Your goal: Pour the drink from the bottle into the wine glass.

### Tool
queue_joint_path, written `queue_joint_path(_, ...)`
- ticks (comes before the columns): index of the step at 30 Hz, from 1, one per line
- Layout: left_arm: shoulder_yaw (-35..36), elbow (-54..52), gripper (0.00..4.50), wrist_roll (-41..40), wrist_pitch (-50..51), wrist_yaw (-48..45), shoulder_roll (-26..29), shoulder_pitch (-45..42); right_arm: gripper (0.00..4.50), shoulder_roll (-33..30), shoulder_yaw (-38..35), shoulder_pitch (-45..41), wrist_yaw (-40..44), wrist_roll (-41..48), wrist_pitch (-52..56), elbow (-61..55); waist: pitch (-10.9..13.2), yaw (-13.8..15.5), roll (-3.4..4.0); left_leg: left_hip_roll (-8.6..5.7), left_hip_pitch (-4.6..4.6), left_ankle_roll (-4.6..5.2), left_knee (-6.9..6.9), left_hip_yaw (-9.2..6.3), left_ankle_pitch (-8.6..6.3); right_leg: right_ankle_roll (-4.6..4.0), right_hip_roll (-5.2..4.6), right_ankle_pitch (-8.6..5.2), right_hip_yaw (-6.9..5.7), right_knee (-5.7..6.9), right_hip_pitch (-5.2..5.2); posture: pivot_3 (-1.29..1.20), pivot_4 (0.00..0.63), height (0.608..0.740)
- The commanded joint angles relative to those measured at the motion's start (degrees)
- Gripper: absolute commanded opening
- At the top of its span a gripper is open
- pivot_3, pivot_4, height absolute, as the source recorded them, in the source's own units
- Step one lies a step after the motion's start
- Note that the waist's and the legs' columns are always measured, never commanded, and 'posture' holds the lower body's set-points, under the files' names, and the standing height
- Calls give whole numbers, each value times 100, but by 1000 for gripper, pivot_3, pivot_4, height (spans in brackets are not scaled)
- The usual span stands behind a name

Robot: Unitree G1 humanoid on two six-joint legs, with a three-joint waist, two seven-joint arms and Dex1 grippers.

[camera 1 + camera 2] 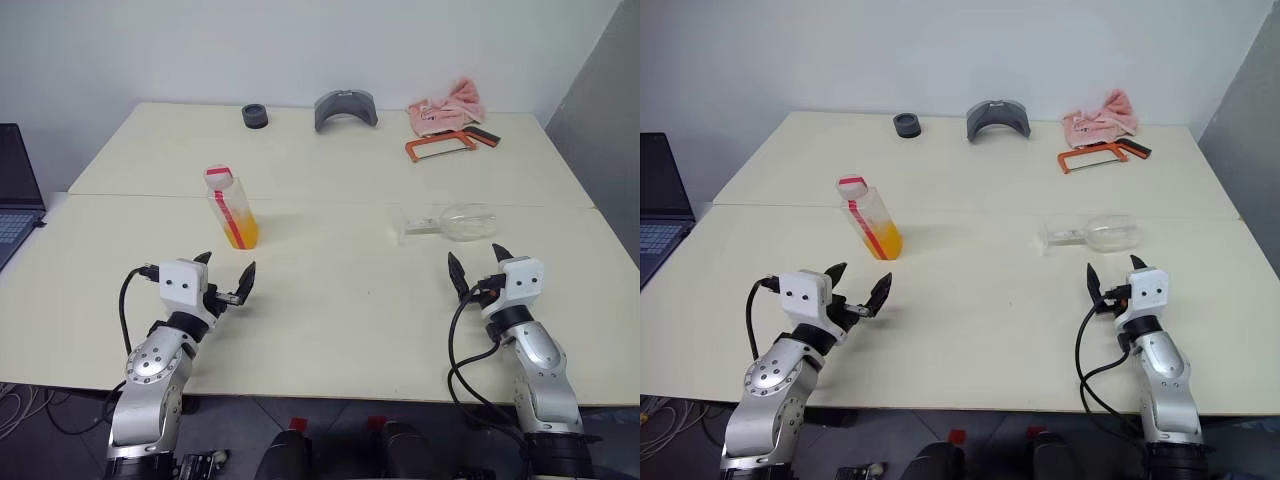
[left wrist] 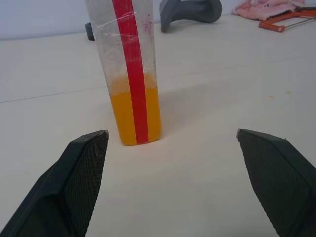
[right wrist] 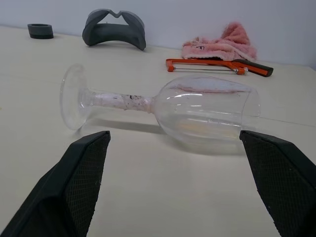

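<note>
We see the small clear plastic bottle of orange drink upright left on the cream tabletop; the clear stemmed wine glass lies sideways right. Left gripper and right gripper jaws apart, empty.

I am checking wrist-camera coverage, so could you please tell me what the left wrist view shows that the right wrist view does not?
Left wrist view: the upright bottle, its drink filling the lower part, ahead of the open left gripper.

Right wrist view: the wine glass lying on its side, ahead of the open right gripper.

Both: the grey curved piece, black ring, pink cloth, orange hacksaw and table.
</note>
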Motion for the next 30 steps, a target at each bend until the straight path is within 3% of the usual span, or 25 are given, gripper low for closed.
queue_joint_path(1,-17,-110,4459,-17,-113,-61,12,-78,4500,-25,-89,-76,-37,72,-69,-97,0,0,0,0,0,0,0,0,0,0,0,0,0,0,0,0,150,740)
queue_joint_path(19,131,-42,4459,-297,-187,-392,-18,56,4500,-132,-23,-84,206,119,-60,-134,0,2,0,1,0,0,0,2,0,0,0,0,0,0,0,0,150,740)
queue_joint_path(26,281,215,4459,90,-132,477,-177,-398,4500,-582,545,68,1421,786,683,-1035,0,-1,0,0,0,0,1,-1,0,0,2,0,0,-1,0,0,150,740)
queue_joint_path(30,188,164,4459,134,283,651,-128,-664,4500,-1033,912,-148,2057,1353,1665,-1787,0,0,0,-2,-2,0,3,-4,0,0,1,0,-3,-1,2,0,150,740)
